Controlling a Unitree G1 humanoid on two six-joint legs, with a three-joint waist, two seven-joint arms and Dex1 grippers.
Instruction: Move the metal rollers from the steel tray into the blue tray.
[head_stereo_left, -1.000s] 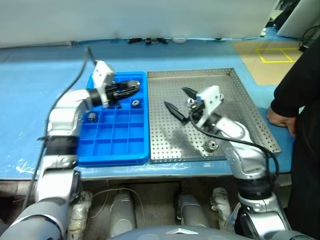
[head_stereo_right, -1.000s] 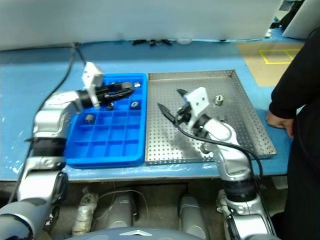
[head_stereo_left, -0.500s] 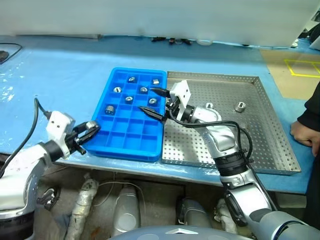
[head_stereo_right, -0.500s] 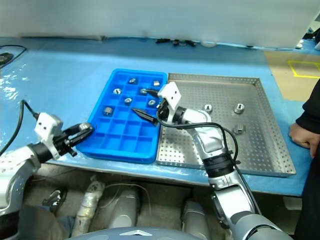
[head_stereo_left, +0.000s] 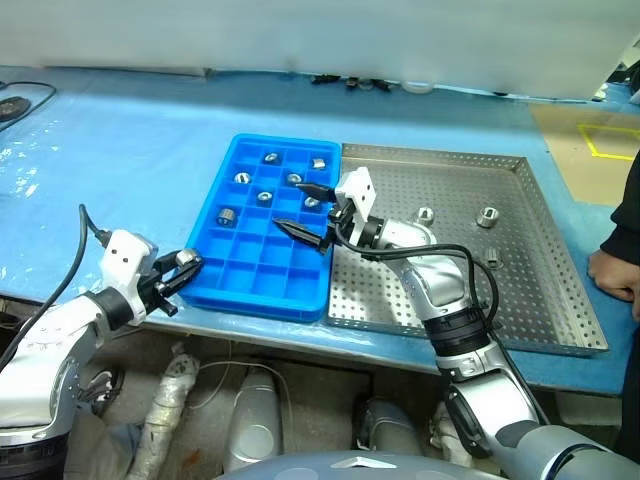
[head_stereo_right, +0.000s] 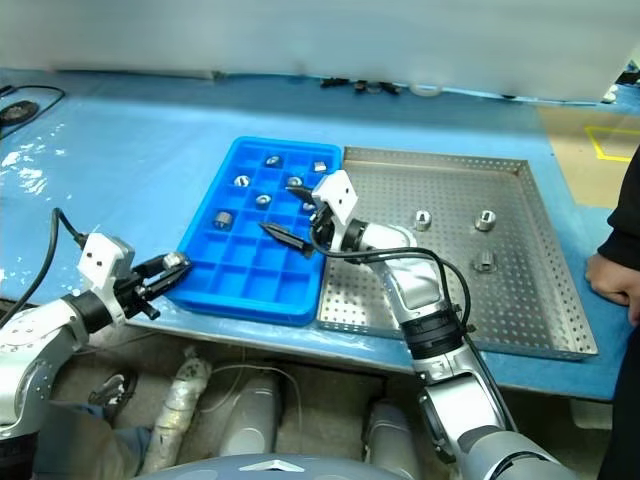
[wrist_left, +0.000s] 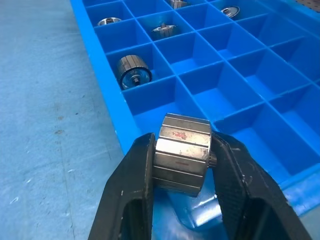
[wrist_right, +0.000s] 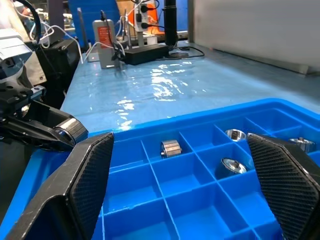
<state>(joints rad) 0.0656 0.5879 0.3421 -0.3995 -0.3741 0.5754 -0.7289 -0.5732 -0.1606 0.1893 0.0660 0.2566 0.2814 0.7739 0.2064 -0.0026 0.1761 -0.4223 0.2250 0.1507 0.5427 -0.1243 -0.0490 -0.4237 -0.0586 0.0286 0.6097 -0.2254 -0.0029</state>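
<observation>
The left hand (wrist_left: 182, 165) holds one metal roller (wrist_left: 182, 153) between its two black fingers, low at the left of the head view, just at the near left corner of the blue tray (head_stereo_left: 262, 283). The right hand (head_stereo_left: 305, 207) is wide and holds nothing; it hangs over the right side of the blue tray. Several rollers (head_stereo_left: 267, 195) lie in the compartments in the upper part of this tray. Three rollers (head_stereo_left: 487, 215) lie in the steel tray (head_stereo_left: 540, 290) at the right of the frame.

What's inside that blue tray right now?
The blue tray holds at least six metal rollers, each in its own compartment toward the far end. The right arm's open jaws cover part of it.
</observation>
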